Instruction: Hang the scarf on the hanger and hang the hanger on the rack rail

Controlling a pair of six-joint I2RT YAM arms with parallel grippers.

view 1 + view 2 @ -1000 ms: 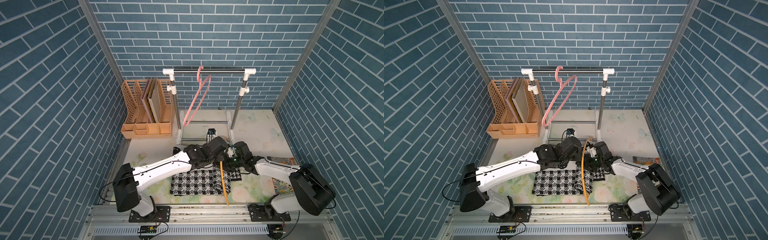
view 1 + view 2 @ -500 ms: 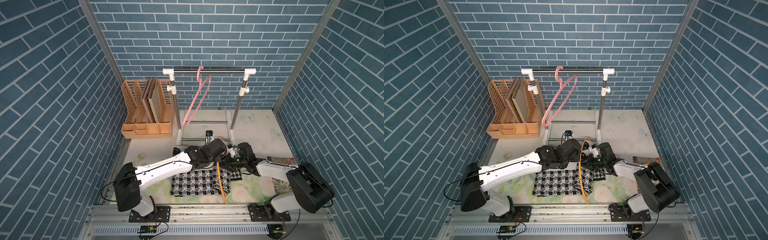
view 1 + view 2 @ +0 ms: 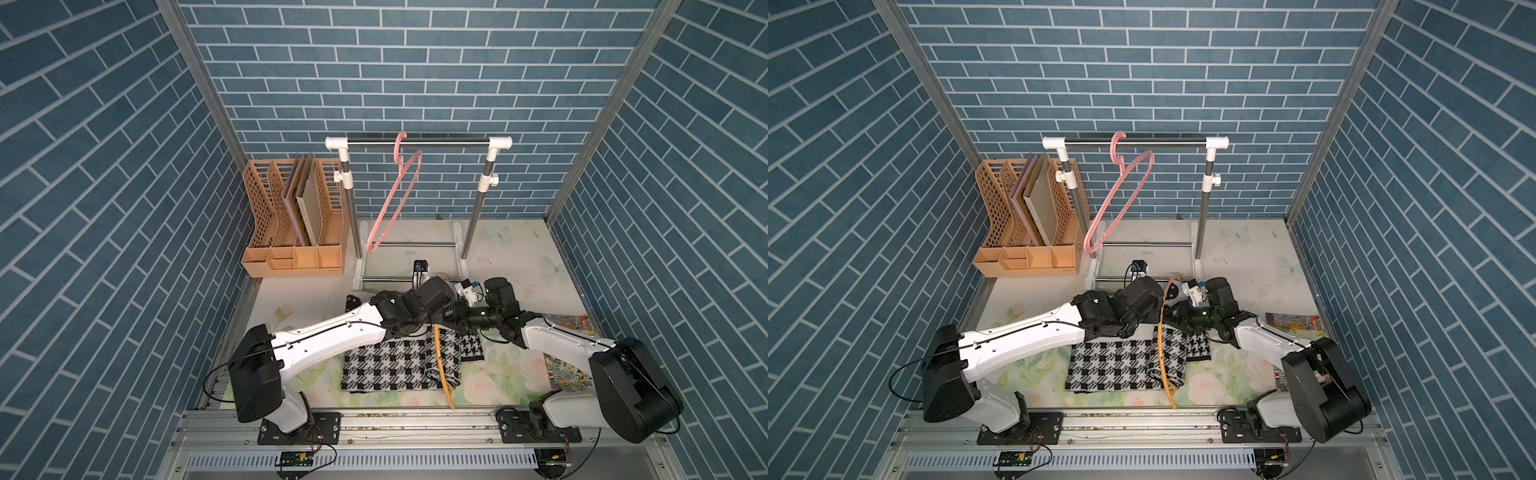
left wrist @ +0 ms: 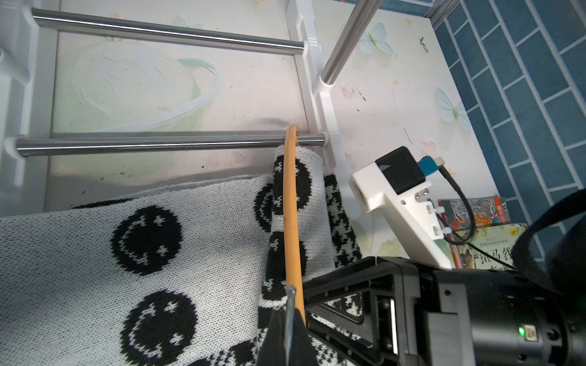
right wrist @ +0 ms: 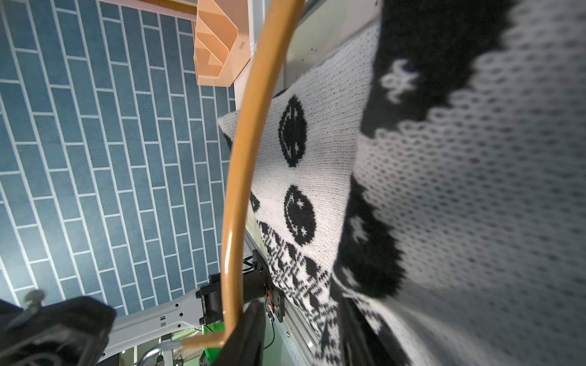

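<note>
Since the earlier frame my right hand [image 3: 1177,318] has shifted slightly toward the rack [image 3: 417,141]. On the counter [image 3: 490,386] the scarf [image 3: 386,365] lies flat, one end raised under the orange hanger [image 4: 290,206]. My left hand [image 4: 291,312] pinches that hanger, I judge to steady it for draping. Whether the right hand grips the scarf, I cannot tell. Beyond, a pink hanger [image 3: 395,149] hangs.

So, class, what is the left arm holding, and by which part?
The thin orange curved hanger, pinched between the left gripper's fingers by its metal hook.
</note>
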